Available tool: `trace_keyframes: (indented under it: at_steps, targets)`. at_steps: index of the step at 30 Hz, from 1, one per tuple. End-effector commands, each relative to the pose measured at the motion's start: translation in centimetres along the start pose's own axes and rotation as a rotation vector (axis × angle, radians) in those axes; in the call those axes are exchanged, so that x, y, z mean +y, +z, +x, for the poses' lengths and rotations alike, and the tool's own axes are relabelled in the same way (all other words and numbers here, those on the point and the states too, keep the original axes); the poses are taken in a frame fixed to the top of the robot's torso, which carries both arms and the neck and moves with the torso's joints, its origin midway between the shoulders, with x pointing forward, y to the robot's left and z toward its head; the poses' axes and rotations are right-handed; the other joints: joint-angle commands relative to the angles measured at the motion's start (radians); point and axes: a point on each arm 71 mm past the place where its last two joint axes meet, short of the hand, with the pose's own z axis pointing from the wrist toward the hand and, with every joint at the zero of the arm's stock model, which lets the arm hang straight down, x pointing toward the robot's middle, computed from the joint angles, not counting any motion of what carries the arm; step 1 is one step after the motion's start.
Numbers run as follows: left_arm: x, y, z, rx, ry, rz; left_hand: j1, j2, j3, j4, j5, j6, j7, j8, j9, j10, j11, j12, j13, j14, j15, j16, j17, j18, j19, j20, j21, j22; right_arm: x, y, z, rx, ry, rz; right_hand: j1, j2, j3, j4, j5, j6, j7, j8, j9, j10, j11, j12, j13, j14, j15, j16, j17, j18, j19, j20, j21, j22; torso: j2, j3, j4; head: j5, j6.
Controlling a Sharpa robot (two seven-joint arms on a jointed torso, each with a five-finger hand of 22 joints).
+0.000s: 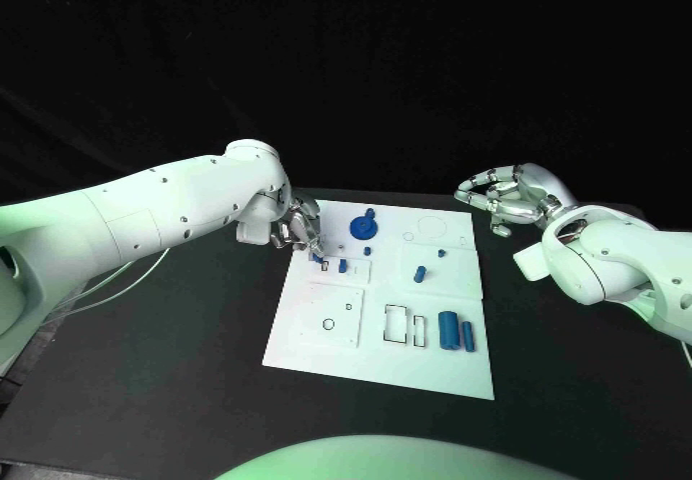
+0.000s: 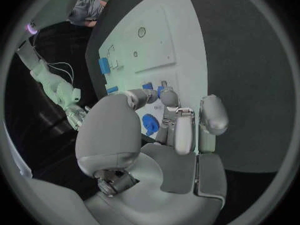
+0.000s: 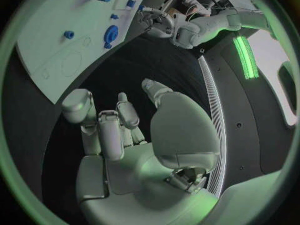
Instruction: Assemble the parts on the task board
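Your working surface is the black table [image 1: 173, 370], and on it the white task board [image 1: 378, 345] lies between the two arms, its far left corner right under your left hand [image 1: 296, 225]. That hand hangs over the board with its fingers curled downward around a small blue part [image 2: 150, 124] at its tips; from the left wrist view you seem to be pinching a part there, though the fingers hide the contact, so I cannot tell for certain that it is held. Your right hand [image 1: 512, 198] sits well off the board's far right corner, fingers curled in on nothing. My judgement is that the step in hand is seating a small part near the left fingertips: keep the wrist steady, lower straight, and release only once the part stands upright in its recess. Count what remains before you move on: one round blue disc [image 1: 364, 226] just beyond the left fingertips, two long blue cylinders [image 1: 450, 330] lying side by side at the board's near edge, far from both hands, and about four small blue pegs [image 1: 420, 272] scattered mid-board; the smallest are hard to separate.
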Motion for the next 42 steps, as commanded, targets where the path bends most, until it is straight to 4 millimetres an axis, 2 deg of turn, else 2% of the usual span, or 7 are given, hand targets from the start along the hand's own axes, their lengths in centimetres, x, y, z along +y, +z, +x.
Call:
trace_keyframes:
  at_steps: [1,8,21,42]
  targets:
    - [-0.4,0.2,0.2,0.077,0.074,0.008,0.004,0.006,0.223,-0.228,0.004,0.018,-0.012,0.0,0.001,0.003,0.001,-0.004,0.001,0.057,0.003,0.006,0.063,-0.007,-0.005,-0.002,-0.001,-0.001,0.0,0.0,0.2,0.016,0.0,-0.003,-0.001,0.003,0.0,0.003,0.006,-0.006,-0.001,0.005,0.001,-0.006,-0.003,0.005,-0.001,0.04,-0.006,-0.003,0.023,0.009,-0.003,-0.002,-0.004,-0.001,0.001,-0.0002,-0.0003,0.001,-0.001]
    - [-1.4,0.6,0.1,0.073,0.103,0.016,0.005,0.006,0.22,-0.229,0.006,0.019,-0.012,-0.001,0.001,0.003,0.001,-0.005,0.001,0.057,0.003,0.006,0.063,-0.007,-0.005,-0.002,-0.001,-0.001,0.1,0.1,0.3,0.017,0.001,-0.004,0.001,0.003,-0.003,0.005,0.006,-0.008,-0.001,0.007,0.001,-0.005,-0.003,0.005,-0.001,0.04,-0.006,-0.004,0.022,0.009,-0.002,-0.002,-0.005,-0.001,0.001,-0.0003,-0.0013,0.002,-0.003]
    - [-2.4,1.2,0.0,0.009,0.147,0.009,0.006,0.007,0.215,-0.23,0.01,0.02,-0.012,-0.004,0.001,0.004,0.002,-0.003,0.003,0.057,0.003,0.006,0.061,-0.007,-0.006,-0.002,-0.001,-0.002,0.1,0.1,0.3,0.018,0.001,-0.005,0.001,0.003,-0.003,0.005,0.006,-0.008,-0.001,0.007,0.001,-0.005,-0.003,0.005,-0.001,0.04,-0.006,-0.004,0.022,0.009,-0.002,-0.002,-0.005,-0.001,0.001,-0.0004,0.0009,0.0,-0.005]
    - [-2.3,1.6,0.1,0.022,0.152,-0.009,0.006,0.008,0.211,-0.231,0.013,0.021,-0.011,-0.006,0.001,0.006,0.002,0.0,0.009,0.056,0.003,0.006,0.061,-0.007,-0.008,-0.002,-0.002,-0.003,0.1,0.1,0.4,0.019,0.001,-0.005,0.001,0.003,-0.003,0.005,0.006,-0.008,-0.001,0.007,0.001,-0.005,-0.003,0.005,-0.001,0.04,-0.006,-0.004,0.022,0.009,-0.002,-0.002,-0.005,-0.001,0.001,-0.0003,0.0019,0.0,-0.012]
